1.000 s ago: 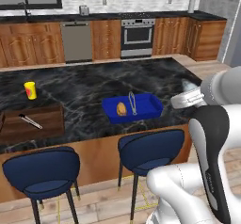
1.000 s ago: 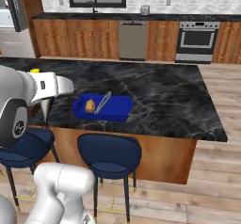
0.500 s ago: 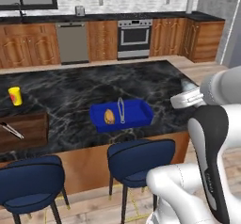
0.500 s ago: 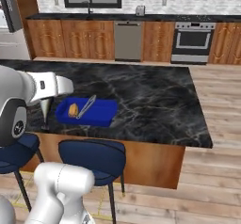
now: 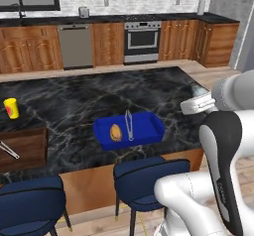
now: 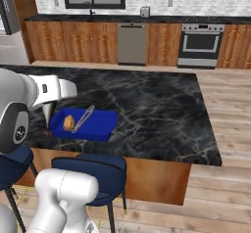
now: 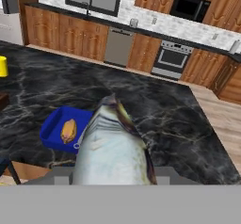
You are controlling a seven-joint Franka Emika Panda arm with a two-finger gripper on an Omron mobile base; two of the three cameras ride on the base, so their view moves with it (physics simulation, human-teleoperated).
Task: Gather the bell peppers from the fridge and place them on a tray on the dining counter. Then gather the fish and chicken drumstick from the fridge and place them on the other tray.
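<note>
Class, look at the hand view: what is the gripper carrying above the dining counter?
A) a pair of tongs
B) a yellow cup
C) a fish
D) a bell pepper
C: in the hand view a silvery fish sits right in front of the camera on the hand, held over the black dining counter, with the blue tray below and to its left.
</note>
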